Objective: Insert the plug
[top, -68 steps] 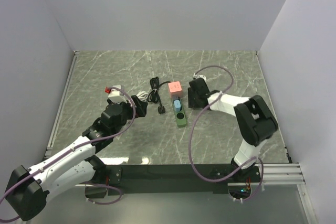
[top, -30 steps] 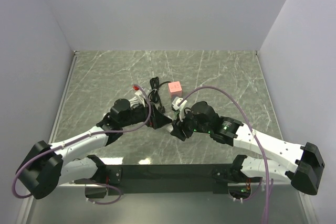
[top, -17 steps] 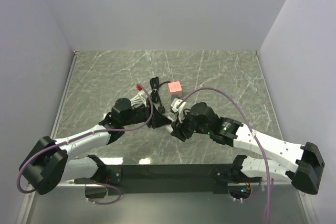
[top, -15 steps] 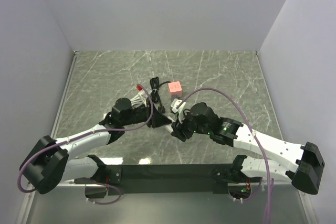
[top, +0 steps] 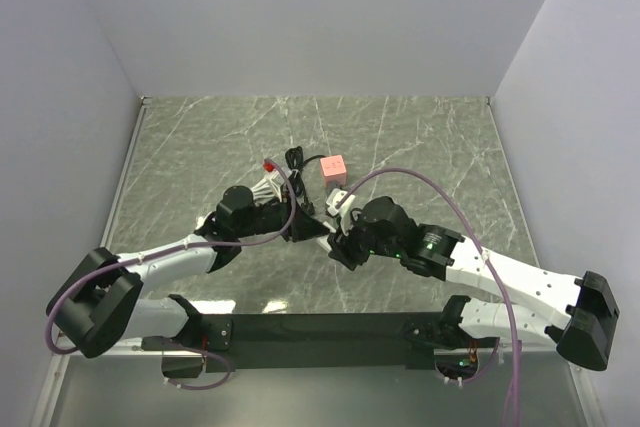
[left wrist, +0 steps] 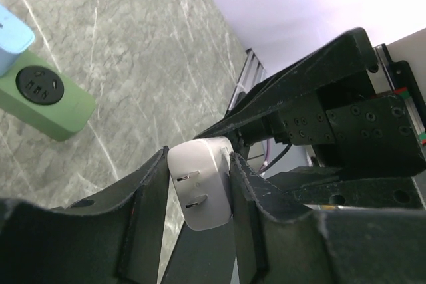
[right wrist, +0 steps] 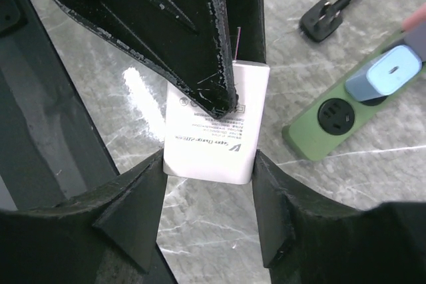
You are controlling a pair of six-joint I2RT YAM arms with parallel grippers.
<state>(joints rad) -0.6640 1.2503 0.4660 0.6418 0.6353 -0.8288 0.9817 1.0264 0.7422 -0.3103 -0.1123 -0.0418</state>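
Grips white plug (right wrist: 216, 124) in right claw (right wrist: 208, 164), jaws partway apart. Pinches same plug near prongs in left claw (left wrist: 198, 167), seemingly in contact both sides. Green power strip (right wrist: 326, 128) beyond right claw.

In the left wrist view the strip (left wrist: 46, 98) ran off the left edge, and only a corner of the blue plug (left wrist: 10, 41) on it showed. In the right wrist view the right edge cut the strip, a pink blur (right wrist: 418, 24) beside it stayed unidentifiable, and the left gripper (right wrist: 238, 78) covered the top of the adapter (right wrist: 216, 138), whose print was too small to read. From above, the strip lay almost wholly hidden under the right gripper (top: 338, 241).
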